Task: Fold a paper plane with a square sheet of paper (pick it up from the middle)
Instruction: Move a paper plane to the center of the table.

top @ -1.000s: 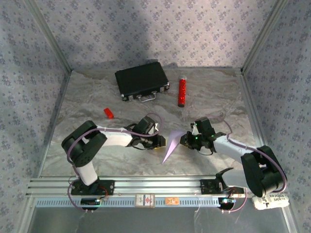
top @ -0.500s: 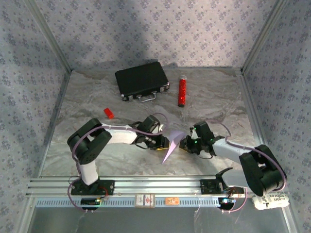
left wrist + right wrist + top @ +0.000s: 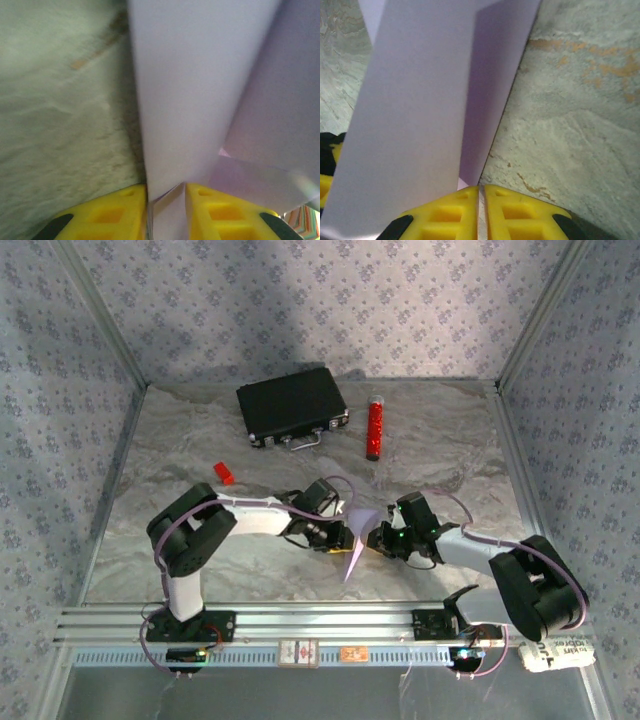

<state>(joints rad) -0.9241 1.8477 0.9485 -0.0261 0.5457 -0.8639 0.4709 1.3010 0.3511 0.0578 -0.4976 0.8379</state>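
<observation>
The square sheet of paper [image 3: 356, 540], creased into a lilac dart shape, stands on edge just above the table [image 3: 180, 440] between the two arms. The right gripper [image 3: 481, 200] is at its lower edge with fingers almost touching. The left gripper [image 3: 166, 200] has its fingers narrow, with loose folds in the gap; whether they bite cannot be told. If the arms pull against each other, the thin paper may tear or the centre crease may skew. A slack left hold could let layers slide out, so the flaps spring apart and the next fold lands crooked.
</observation>
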